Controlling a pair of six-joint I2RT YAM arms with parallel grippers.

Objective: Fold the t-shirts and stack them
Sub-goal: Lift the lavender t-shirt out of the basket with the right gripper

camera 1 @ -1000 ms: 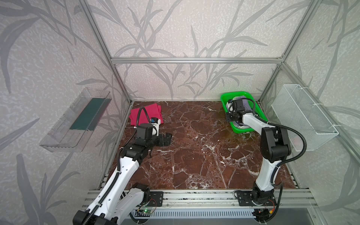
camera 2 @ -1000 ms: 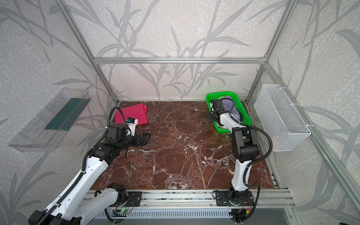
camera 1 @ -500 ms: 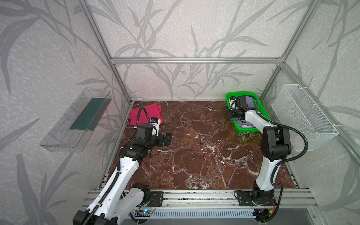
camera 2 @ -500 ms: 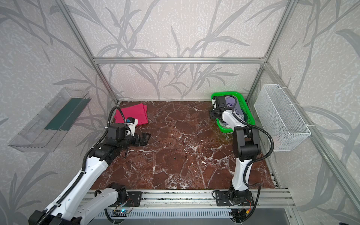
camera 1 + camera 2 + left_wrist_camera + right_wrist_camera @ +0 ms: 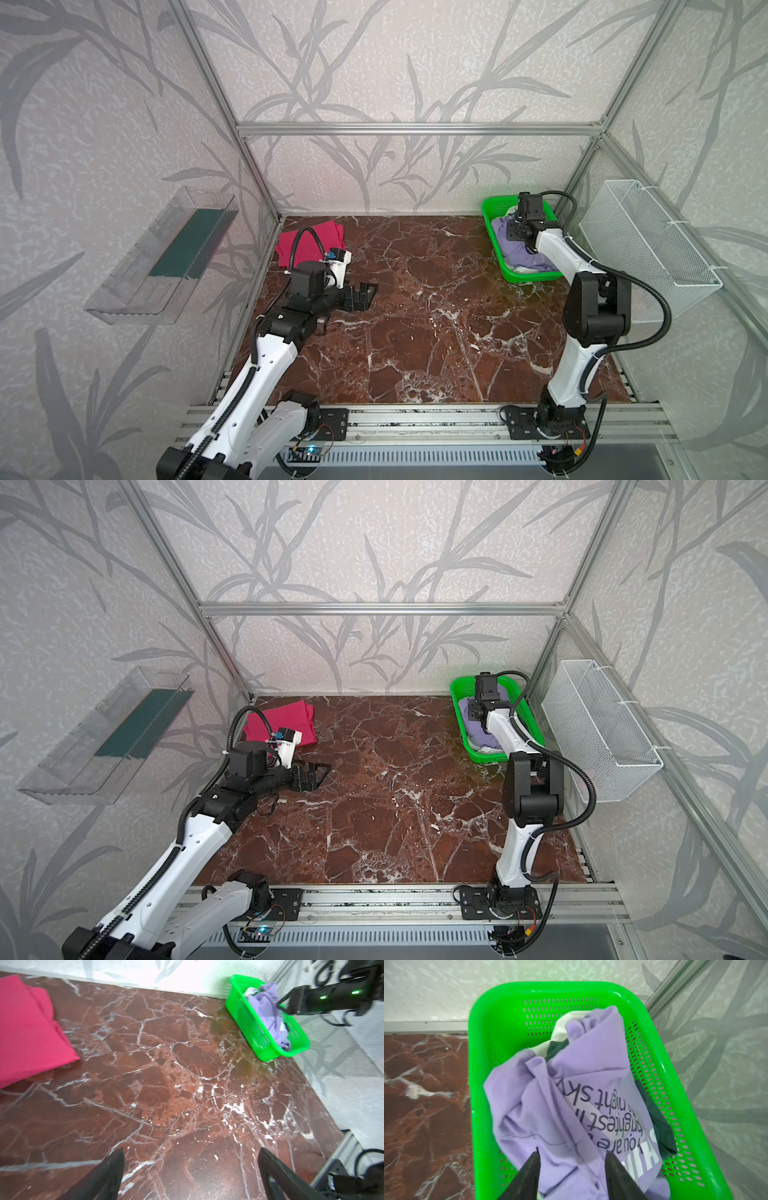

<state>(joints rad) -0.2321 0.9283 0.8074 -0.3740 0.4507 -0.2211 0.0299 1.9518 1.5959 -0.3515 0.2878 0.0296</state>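
— How far along are you?

— One done, I judge: the magenta t-shirt (image 5: 309,245) lies folded at the far left corner of the marble table (image 5: 415,311). The lavender t-shirt (image 5: 550,1105) sits crumpled in the green basket (image 5: 481,1043), over a dark green garment (image 5: 660,1126) and a white garment (image 5: 560,1026).

— Your grippers?

— My left gripper (image 5: 191,1151) hangs wide open, empty. My right gripper (image 5: 572,1152) straddles the lavender cloth, jaws half apart; whether they pinch it, I can't tell.

The marble table (image 5: 415,316) lies open across its middle, with only the red shirt (image 5: 309,245) in the far left corner and the green basket (image 5: 534,277) far right.
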